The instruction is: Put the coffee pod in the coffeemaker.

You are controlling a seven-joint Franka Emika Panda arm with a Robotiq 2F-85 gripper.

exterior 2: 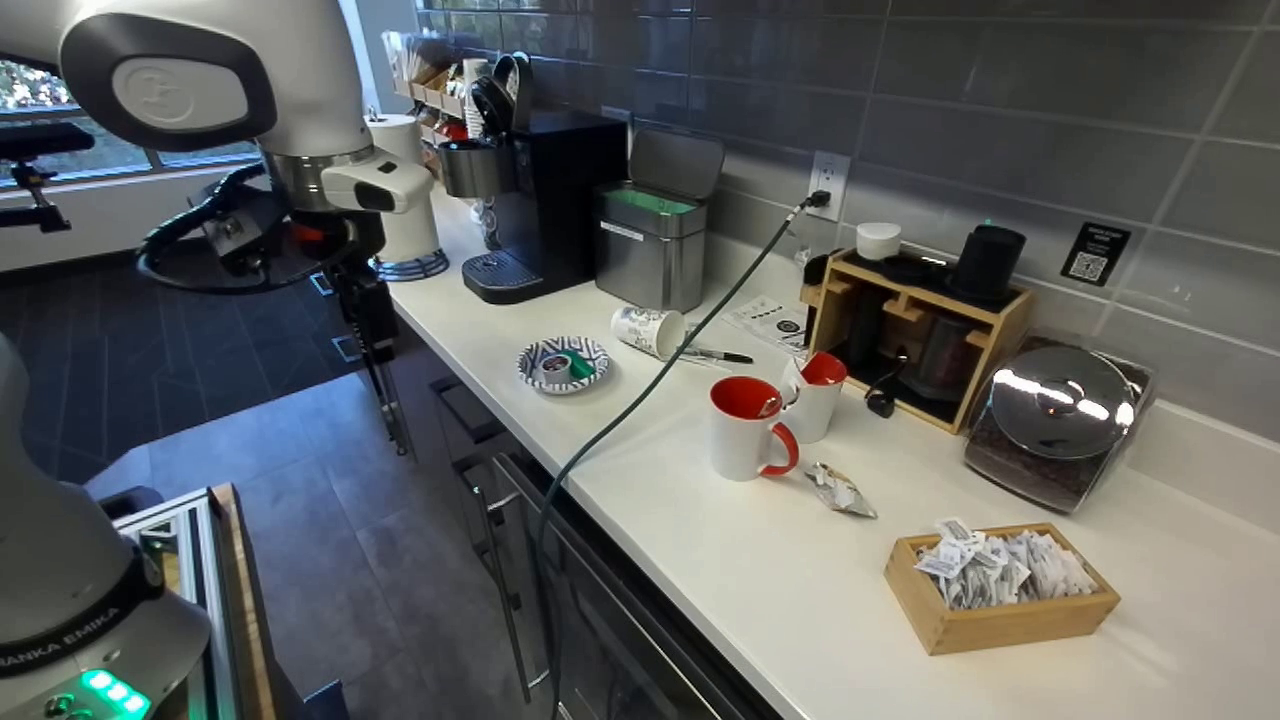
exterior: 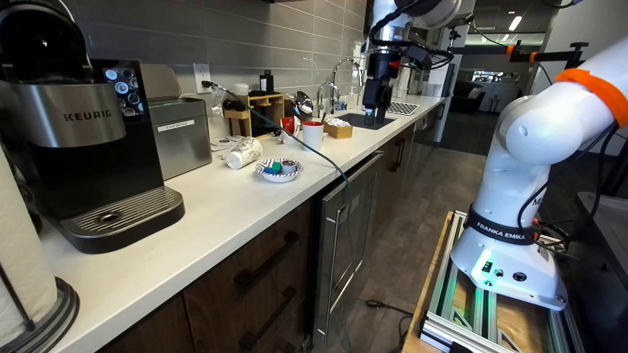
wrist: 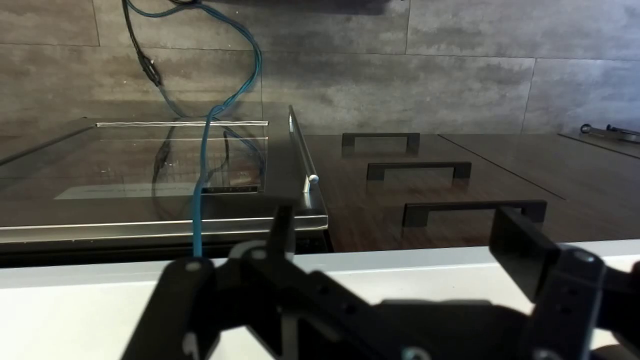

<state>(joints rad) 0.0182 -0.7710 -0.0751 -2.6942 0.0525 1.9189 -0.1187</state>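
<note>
The coffeemaker [exterior: 98, 171] is a large black brewer with a silver KEURIG band on the counter; its top is raised open. It also shows in an exterior view [exterior 2: 572, 200]. A small round coffee pod [exterior: 288, 167] lies in a patterned paper bowl [exterior: 277, 178] beside green and blue items. Pod [exterior 2: 556, 370] and bowl [exterior 2: 532, 350] show in both exterior views. My gripper [exterior: 375, 119] hangs in the air, apart from bowl and brewer, and shows in both exterior views [exterior 2: 398, 450]. In the wrist view the gripper [wrist: 395, 215] is open and empty; neither pod nor brewer shows there.
A teal cable [exterior 2: 640, 400] runs from the outlet across the counter and over its edge. A silver box [exterior: 181, 137] stands beside the brewer. A tipped paper cup [exterior: 245, 153], red-lined mugs [exterior 2: 738, 440], a packet box [exterior 2: 1020, 615] and a paper towel roll [exterior: 22, 245] stand around.
</note>
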